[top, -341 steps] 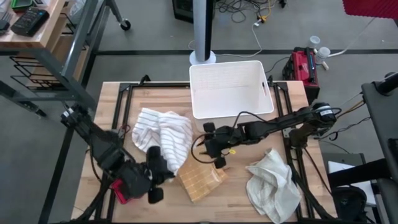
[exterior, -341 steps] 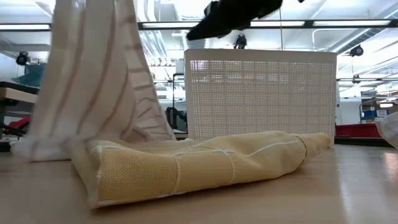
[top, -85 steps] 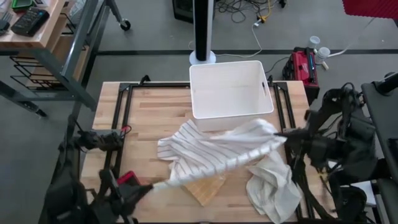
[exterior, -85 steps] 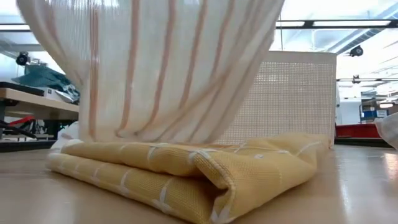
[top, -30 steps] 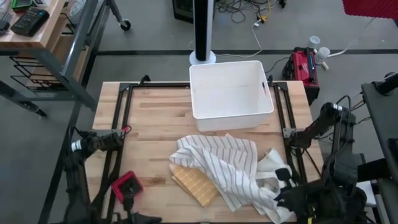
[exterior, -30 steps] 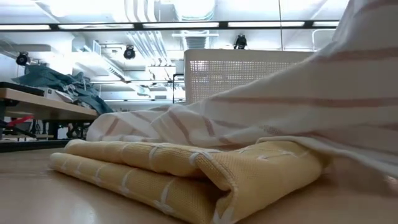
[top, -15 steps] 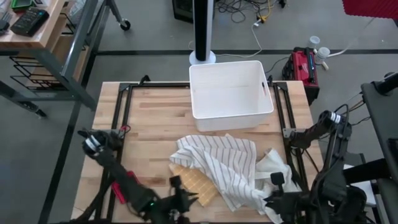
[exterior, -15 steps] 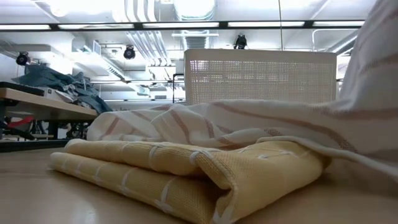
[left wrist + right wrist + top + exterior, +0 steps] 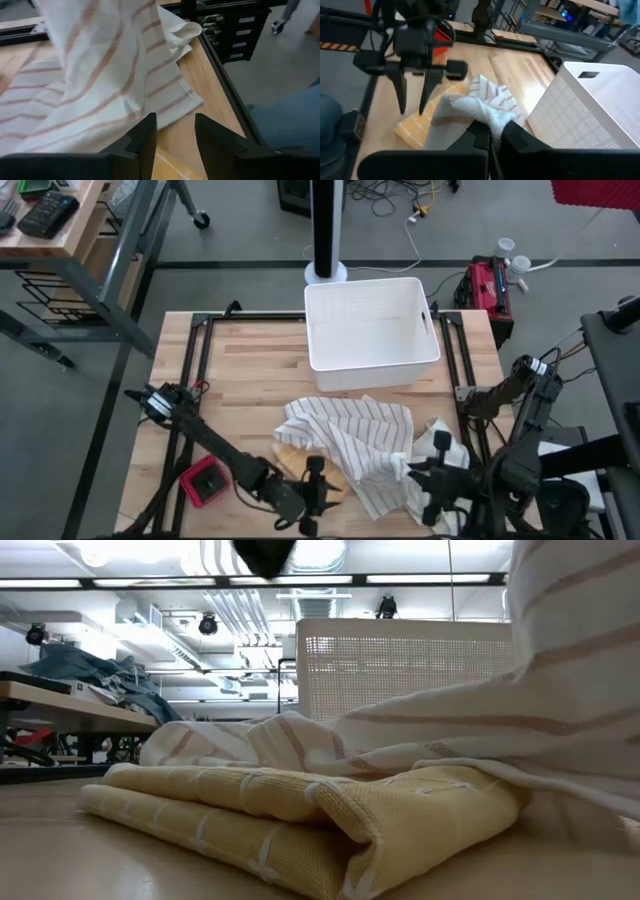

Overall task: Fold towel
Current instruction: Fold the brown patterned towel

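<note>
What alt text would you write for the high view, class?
A striped towel lies rumpled on a wooden table, partly covering a yellow cloth, with a white basket behind. The left gripper hovers open at the front edge; the right gripper pinches the towel's corner.

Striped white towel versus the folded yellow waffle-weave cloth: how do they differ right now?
The striped white towel is spread out and rumpled; the yellow waffle-weave cloth lies neatly folded. The towel drapes over part of the yellow cloth, which sits underneath. The right gripper is shut on the towel's corner; nothing grips the yellow cloth. Both rest on the wooden table.
</note>
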Robot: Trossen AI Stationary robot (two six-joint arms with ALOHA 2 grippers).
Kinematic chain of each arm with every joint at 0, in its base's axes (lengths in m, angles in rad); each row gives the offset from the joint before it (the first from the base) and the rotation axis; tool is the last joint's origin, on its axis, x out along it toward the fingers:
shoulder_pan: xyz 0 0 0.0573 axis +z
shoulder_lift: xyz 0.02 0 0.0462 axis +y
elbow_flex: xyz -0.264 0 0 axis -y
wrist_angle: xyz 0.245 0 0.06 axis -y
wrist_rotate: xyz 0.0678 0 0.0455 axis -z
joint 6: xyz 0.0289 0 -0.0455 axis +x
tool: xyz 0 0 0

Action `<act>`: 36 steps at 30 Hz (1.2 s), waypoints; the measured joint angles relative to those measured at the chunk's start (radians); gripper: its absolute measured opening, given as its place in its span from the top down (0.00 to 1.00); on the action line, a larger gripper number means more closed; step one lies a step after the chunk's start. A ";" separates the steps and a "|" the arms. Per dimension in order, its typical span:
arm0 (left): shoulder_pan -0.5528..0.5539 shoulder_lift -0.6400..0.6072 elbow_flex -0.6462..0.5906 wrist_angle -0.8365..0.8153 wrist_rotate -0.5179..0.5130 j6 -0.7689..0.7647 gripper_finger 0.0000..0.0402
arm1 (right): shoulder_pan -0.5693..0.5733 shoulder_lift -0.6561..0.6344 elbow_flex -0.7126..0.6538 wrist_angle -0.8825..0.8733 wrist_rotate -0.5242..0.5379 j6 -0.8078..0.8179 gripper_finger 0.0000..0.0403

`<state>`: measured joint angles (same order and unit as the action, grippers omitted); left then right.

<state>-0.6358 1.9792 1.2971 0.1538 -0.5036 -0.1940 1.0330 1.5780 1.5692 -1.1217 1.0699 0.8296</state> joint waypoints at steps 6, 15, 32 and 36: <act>0.041 0.115 0.034 0.211 0.051 0.241 0.72 | -0.039 0.001 -0.001 0.000 -0.006 -0.003 1.00; 0.144 0.231 0.229 -0.042 0.304 0.303 0.70 | -0.054 -0.007 -0.001 -0.004 0.014 -0.003 1.00; 0.200 0.342 0.343 -0.287 0.335 0.440 0.69 | -0.104 -0.038 -0.001 -0.005 0.030 -0.027 1.00; 0.205 0.357 0.343 -0.260 0.297 0.372 0.71 | -0.104 -0.038 -0.002 -0.005 0.021 -0.026 1.00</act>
<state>-0.4311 2.3364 1.6405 -0.1062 -0.2062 0.1785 0.9287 1.5398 1.5673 -1.1271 1.0904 0.8036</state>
